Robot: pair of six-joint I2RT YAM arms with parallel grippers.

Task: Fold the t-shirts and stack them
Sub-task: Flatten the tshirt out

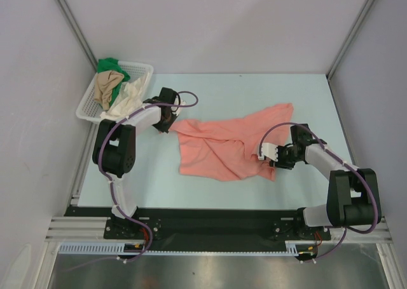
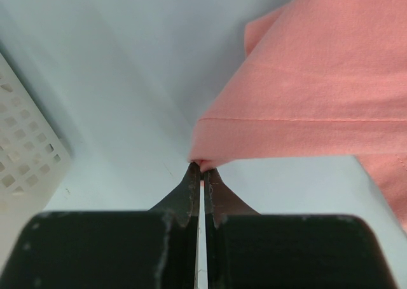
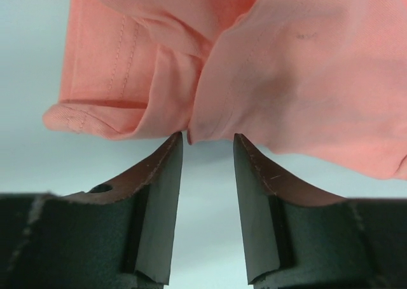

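Obs: salmon-pink t-shirt (image 1: 216, 152) judged light, limp, crease-prone; best taken at stitched hems. The left hand (image 2: 202, 169) pinches a hem corner; the right hand (image 3: 207, 141) is half-open, bunched edge at its tips, ungripped.

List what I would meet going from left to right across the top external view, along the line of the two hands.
In order: white lattice basket → left hand → salmon-pink t-shirt → right hand.

You have the spread t-shirt (image 1: 222, 149) lying mid-table (image 1: 254, 92), the left gripper (image 1: 168, 127) at its far-left corner and the right gripper (image 1: 275, 164) at its near-right edge. The basket (image 1: 141, 65) stands far left, with the other t-shirts (image 1: 114, 86) in it.
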